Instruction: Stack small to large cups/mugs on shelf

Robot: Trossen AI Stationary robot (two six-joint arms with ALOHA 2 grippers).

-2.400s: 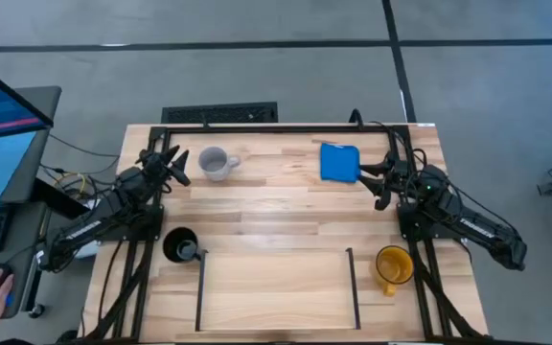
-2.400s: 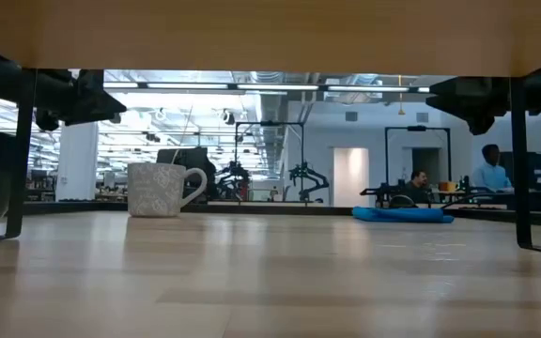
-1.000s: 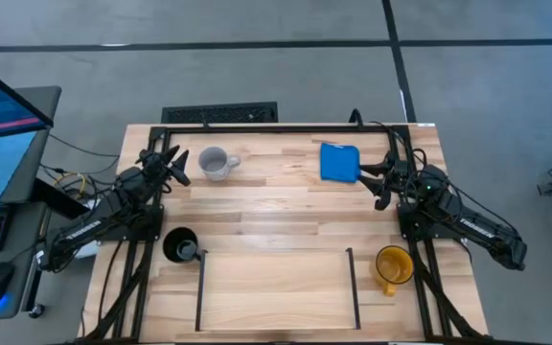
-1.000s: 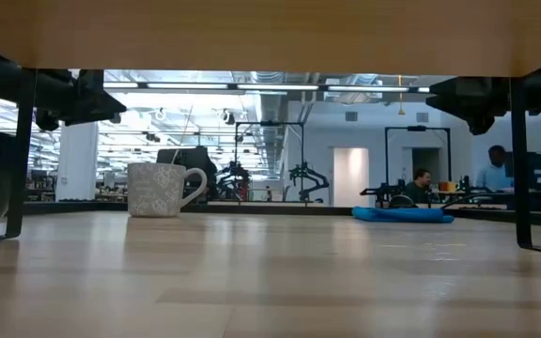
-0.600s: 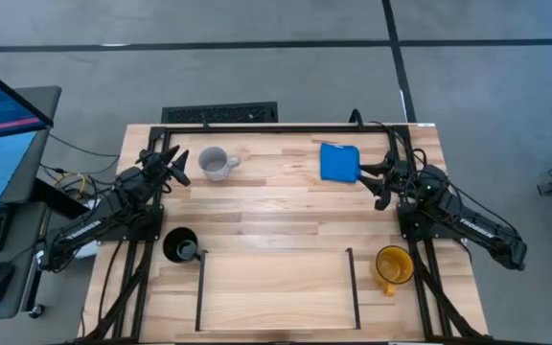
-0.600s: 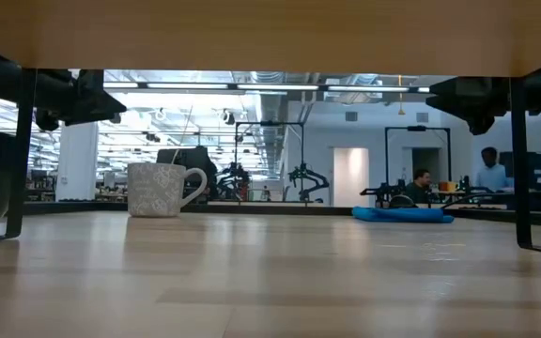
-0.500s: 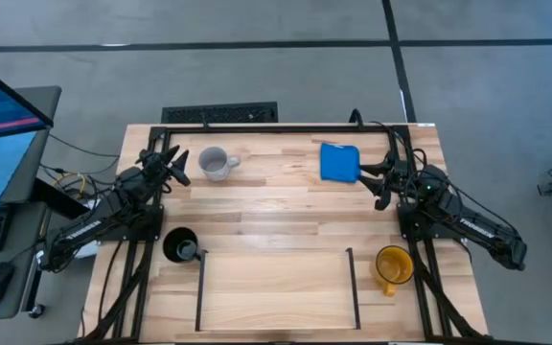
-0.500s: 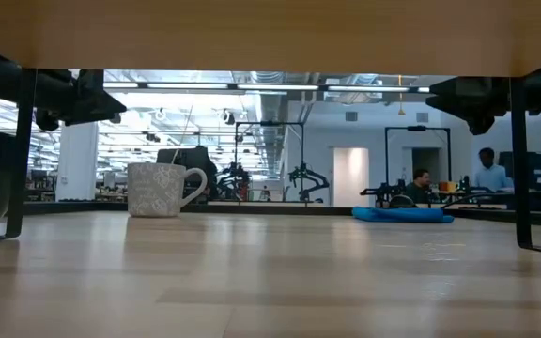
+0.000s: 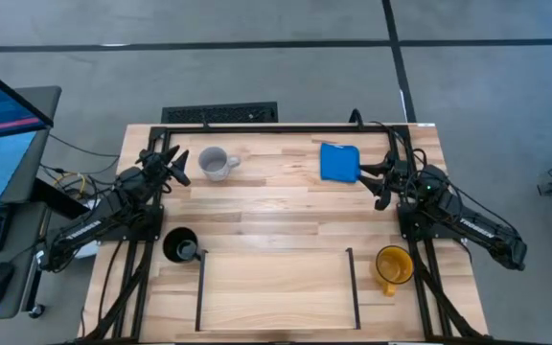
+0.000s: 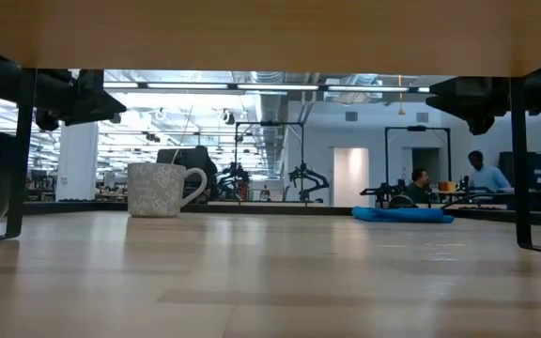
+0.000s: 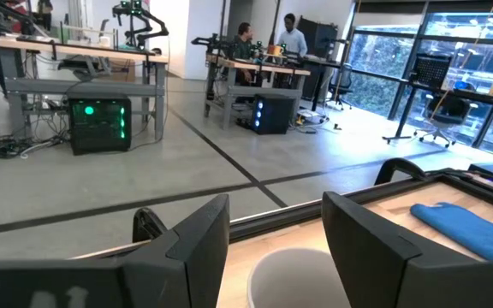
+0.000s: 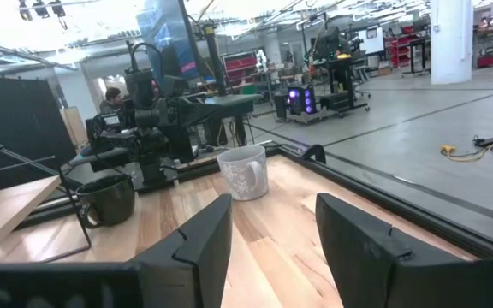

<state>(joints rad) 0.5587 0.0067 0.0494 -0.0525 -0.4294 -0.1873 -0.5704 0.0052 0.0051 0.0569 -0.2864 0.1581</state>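
Three mugs (image 9: 215,162) off the shelf (image 9: 276,287), one blue cloth (image 9: 338,162).

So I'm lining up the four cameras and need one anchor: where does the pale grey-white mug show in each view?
High view: pale grey-white mug at the table's far left, just right of the left gripper.
Low view: left of centre, handle to the right.
Left wrist view: only its rim, between the fingers.
Right wrist view: mid-picture, right of the black mug.
Shared landmark: the blue cloth, visible in the high, low and left wrist views.
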